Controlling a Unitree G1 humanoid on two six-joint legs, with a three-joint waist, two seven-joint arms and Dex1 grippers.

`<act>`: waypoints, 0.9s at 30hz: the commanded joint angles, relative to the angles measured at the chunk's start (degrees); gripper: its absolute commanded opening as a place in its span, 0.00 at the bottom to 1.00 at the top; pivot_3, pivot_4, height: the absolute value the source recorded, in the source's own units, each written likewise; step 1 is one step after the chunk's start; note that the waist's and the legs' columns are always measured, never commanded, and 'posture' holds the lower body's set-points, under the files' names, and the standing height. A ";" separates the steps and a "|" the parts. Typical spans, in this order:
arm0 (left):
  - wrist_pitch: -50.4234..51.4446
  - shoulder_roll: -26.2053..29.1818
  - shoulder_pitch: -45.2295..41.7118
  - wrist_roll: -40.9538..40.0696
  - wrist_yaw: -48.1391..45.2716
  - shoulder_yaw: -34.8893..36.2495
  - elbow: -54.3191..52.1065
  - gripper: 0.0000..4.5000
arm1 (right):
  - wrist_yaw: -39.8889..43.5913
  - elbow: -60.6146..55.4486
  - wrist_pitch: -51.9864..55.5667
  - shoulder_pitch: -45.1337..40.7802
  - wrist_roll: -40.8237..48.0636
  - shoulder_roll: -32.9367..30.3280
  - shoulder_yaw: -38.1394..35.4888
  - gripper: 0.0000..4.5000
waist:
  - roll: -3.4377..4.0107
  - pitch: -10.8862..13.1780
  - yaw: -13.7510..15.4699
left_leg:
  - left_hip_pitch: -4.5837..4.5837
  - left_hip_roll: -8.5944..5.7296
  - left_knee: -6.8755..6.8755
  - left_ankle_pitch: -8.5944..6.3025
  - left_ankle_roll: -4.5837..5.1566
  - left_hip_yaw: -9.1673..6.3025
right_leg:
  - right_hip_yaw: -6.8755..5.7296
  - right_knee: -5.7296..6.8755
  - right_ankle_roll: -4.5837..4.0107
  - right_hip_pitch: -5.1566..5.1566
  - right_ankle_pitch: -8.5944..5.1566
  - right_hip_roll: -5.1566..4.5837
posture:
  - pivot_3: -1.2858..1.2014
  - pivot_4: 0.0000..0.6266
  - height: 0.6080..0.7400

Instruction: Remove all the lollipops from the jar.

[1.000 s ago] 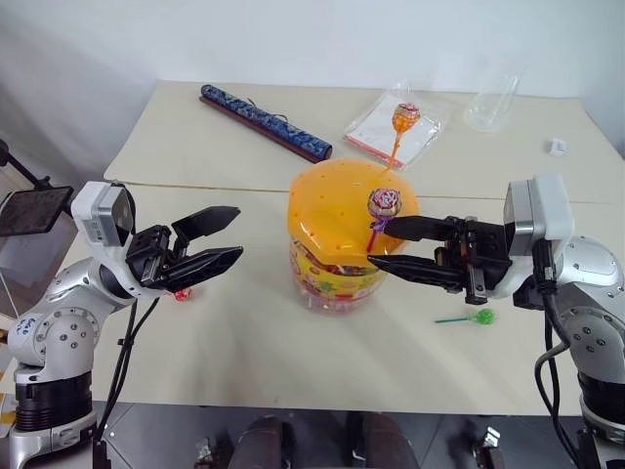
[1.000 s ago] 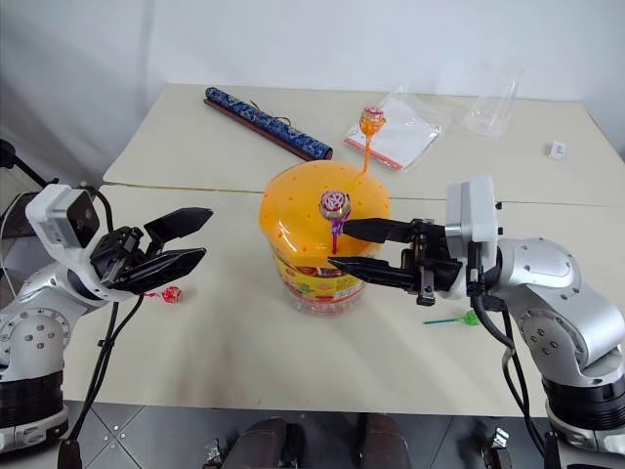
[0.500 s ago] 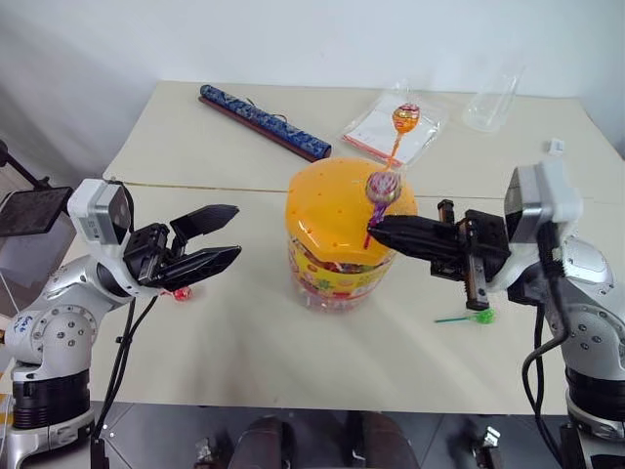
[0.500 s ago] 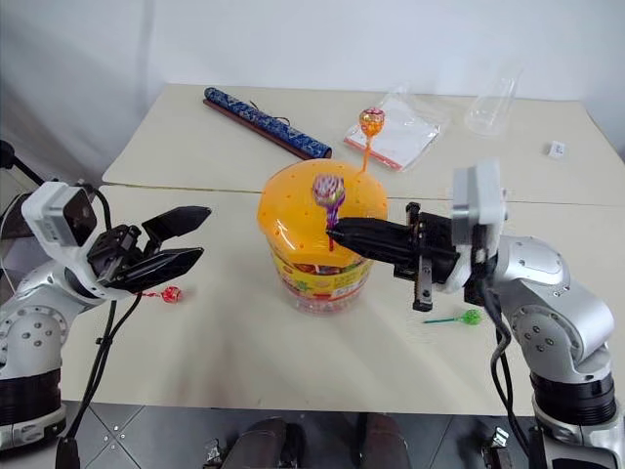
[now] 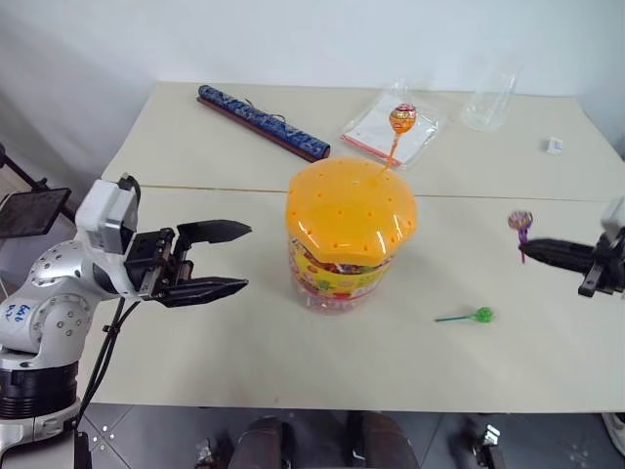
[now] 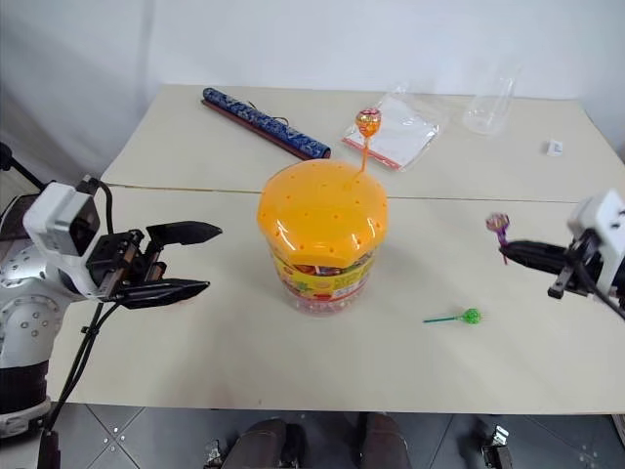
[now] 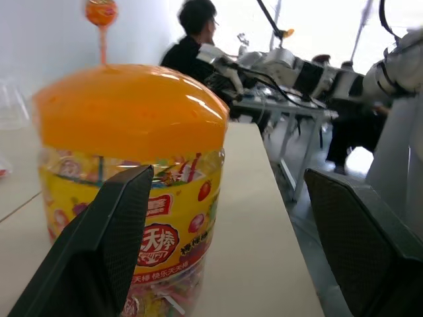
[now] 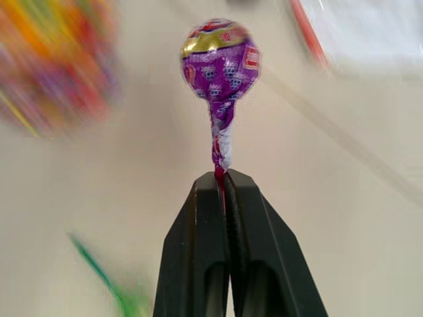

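Your right gripper (image 5: 527, 247) is clamped tight on the stick of the purple lollipop (image 5: 520, 220), whose wrapped head stands just above the fingertips; the hand sits out over the table (image 5: 244, 352), well apart from the jar (image 5: 350, 234), which lies off beyond the fingertips toward your other hand; the green lollipop (image 5: 479, 315) lies flat on the table below and a little nearer the jar than that gripper. Your left gripper (image 5: 242, 257) stands wide open and holds nothing; its fingers (image 7: 109, 244) point toward the jar, which sits just ahead of them, near but not touching. The jar stands upright with its orange domed lid (image 6: 322, 207) on; the orange lollipop (image 5: 401, 118) stands up at the lid's far edge, probably stuck in a hole there, though the join is hard to make out.
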 commanded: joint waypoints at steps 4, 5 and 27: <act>-2.67 -0.27 -0.41 0.68 0.40 0.31 -2.27 0.86 | 0.34 14.03 -9.18 -1.80 -9.65 2.47 4.23 0.01 | 0.10 0.05 -1.06 | -0.01 0.07 -0.03 0.02 -0.06 -0.03 | -0.01 0.07 0.00 -0.05 0.00 0.04 | 0.52 0.24 1.00; -2.40 -0.22 0.06 0.23 0.94 0.88 -2.61 0.86 | 1.04 15.55 -9.06 -2.02 -10.13 2.88 4.83 0.05 | 0.12 0.06 -1.10 | 0.00 0.09 -0.03 0.03 -0.07 -0.03 | 0.00 0.07 0.00 -0.05 0.00 0.05 | 0.52 0.24 1.00; 4.01 -8.74 8.02 -13.50 17.29 13.94 0.54 0.86 | -5.55 -14.49 12.97 -32.91 19.05 24.78 7.11 0.75 | 0.16 0.03 -0.01 | -0.09 0.08 0.03 -0.05 -0.34 -0.60 | 0.09 0.35 -0.06 -0.06 -0.02 -0.09 | 0.52 0.24 1.00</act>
